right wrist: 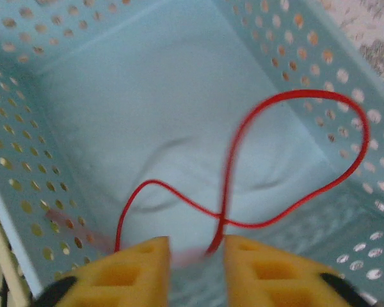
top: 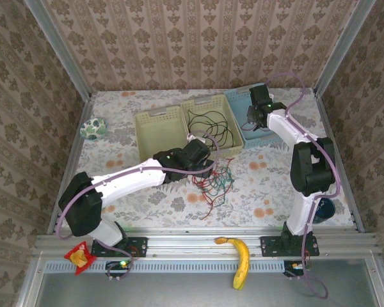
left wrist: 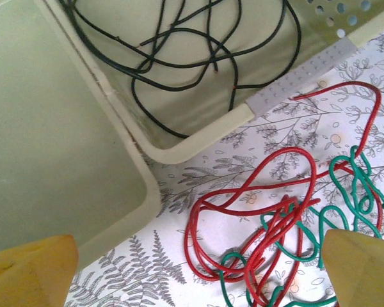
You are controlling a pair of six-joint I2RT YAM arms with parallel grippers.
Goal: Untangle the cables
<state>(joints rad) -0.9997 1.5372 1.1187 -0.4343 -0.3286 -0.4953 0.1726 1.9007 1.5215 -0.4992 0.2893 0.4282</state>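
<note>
Right gripper [right wrist: 196,256], jaws parted, above red cable [right wrist: 307,94] in blue basket [right wrist: 134,96] right of middle basket [left wrist: 201,133].
Black cable [left wrist: 179,65] sorted inside that one; red-green tangle [left wrist: 275,243] unsorted in front, left gripper [left wrist: 192,272] wide open above.

Papered booth around a cloth-covered desk [top: 153,204]
Brown damask walls [top: 198,45] close three sides; grey metal posts [top: 59,51] rise at the desk's far corners; floral cloth, soft even light.

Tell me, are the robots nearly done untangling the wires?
Partly. Done: the black cable lies alone in the middle basket. In hand: the right gripper, jaws open, is over a red cable loop in the blue basket. Still to do: the red-and-green tangle on the table, under the open left gripper.
</note>
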